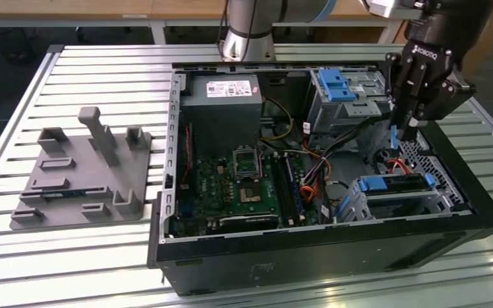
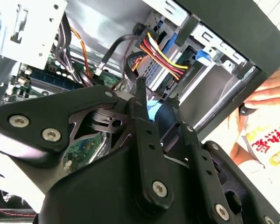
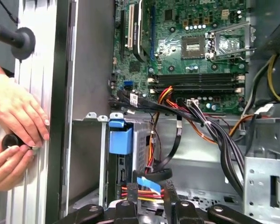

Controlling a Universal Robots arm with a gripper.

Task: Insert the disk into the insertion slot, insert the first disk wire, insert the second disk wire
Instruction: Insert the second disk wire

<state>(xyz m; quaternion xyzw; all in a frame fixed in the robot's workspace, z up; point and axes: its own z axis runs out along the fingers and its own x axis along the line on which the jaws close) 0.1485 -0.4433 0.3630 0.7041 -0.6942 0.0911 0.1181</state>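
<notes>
Gripper [image 1: 400,142] pinches 1 wire [image 1: 393,136] near 1 disk [image 1: 392,184].

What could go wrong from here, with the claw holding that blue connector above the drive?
1. The claw seems to pinch the blue connector only at its tips, so it could twist or slip when pressed toward the disk.
2. The red, yellow and black wire bundle lies close by and might snag.
3. A person's hand rests just outside the case wall, close to the arm's working area.
</notes>
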